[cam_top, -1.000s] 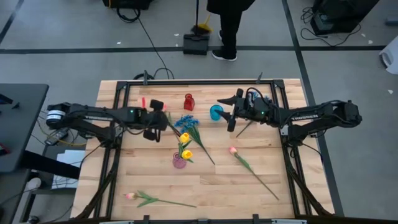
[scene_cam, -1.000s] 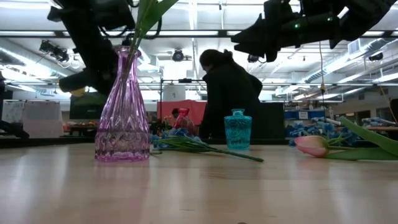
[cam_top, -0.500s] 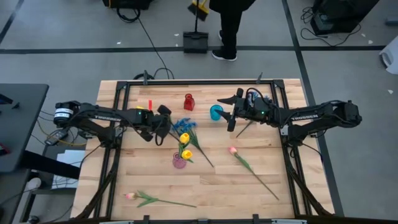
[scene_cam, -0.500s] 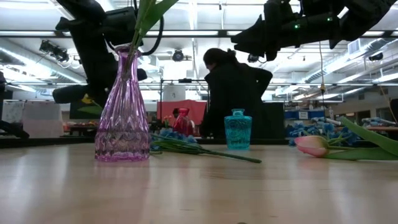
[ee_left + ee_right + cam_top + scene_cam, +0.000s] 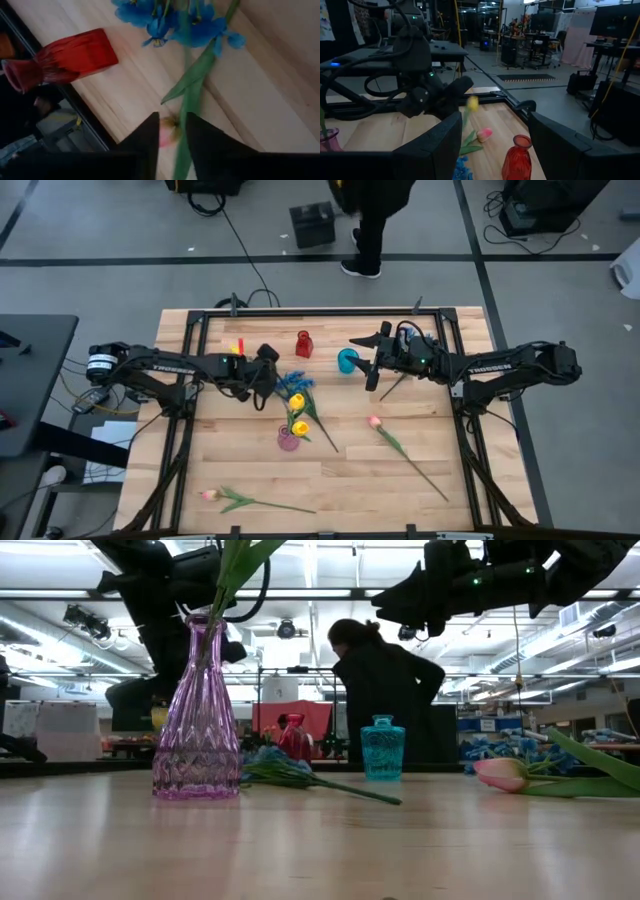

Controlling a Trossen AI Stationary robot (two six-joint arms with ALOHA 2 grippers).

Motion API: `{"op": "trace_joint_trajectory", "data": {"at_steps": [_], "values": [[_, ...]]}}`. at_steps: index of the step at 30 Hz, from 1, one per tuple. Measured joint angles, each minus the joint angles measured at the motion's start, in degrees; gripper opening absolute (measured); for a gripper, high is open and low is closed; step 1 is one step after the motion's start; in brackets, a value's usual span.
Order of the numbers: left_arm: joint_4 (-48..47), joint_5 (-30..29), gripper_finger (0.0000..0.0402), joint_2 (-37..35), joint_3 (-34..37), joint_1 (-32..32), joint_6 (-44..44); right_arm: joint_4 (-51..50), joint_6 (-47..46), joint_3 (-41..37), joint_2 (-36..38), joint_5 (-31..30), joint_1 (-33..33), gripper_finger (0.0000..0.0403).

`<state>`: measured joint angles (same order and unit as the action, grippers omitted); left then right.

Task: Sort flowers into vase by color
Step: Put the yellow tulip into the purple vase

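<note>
My left gripper (image 5: 266,372) hangs over the blue flowers (image 5: 295,377), which lie on the table left of centre. Its fingers (image 5: 172,131) stand a little apart, with a green stem and a pink bud (image 5: 166,134) in the gap. A yellow tulip head (image 5: 472,103) sticks up beside it. The purple vase (image 5: 288,440) holds yellow tulips (image 5: 298,415). My right gripper (image 5: 366,364) hovers level and open with nothing between its fingers, by the teal vase (image 5: 347,361). Two pink tulips (image 5: 376,421) (image 5: 210,495) lie flat on the table. My left gripper has a green stem (image 5: 181,156) running lengthwise through the gap between its parted fingers, close along the inner side of one finger (image 5: 200,145). I cannot tell whether either finger touches it. The fingers slant down from the table's left.
A red vase (image 5: 303,344) stands at the far edge, between the two arms. A long stem (image 5: 325,430) lies slanting past the purple vase. The near half of the table is bare wood apart from the pink tulips, the purple vase with its tulips and the end of the long stem. A person (image 5: 385,690) stands beyond the far edge.
My left gripper has shifted a little toward the table's right and down, rolling about its own line. The yellow tulip head beside it has sunk with it. The long stem on the table has slid slightly toward the near edge. The person behind has moved.
</note>
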<state>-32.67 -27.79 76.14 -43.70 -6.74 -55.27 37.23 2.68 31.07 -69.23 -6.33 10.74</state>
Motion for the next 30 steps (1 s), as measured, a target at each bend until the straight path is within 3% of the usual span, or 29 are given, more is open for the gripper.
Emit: {"op": "trace_joint_trajectory", "data": {"at_steps": [6,11,19,23,27,30], "values": [[0.0,-5.62,0.0195,0.0,0.0,0.02,5.47,0.02,0.02,0.0,0.0,0.02,0.0,0.0238],[-0.55,-9.51,0.0228,-1.41,-0.94,0.05,21.02,-0.27,0.09,0.0,0.0,0.05,0.0,0.0239],[-0.57,-2.71,0.0202,-14.85,-0.97,-0.07,44.38,-0.04,-0.11,-1.45,-0.02,0.13,0.0,0.0239],[0.09,2.54,0.0192,-20.51,-0.16,-0.07,62.76,1.13,-1.16,-2.43,-0.02,1.55,-0.17,0.0238],[-0.33,7.44,0.0187,-21.16,-0.11,-0.07,84.75,2.54,-1.38,-3.06,-0.02,3.43,-0.17,0.0239],[-0.83,14.35,0.0183,-18.54,-0.07,0.09,97.0,5.2,-1.3,-3.64,-0.02,3.41,-0.17,0.0238]]}}
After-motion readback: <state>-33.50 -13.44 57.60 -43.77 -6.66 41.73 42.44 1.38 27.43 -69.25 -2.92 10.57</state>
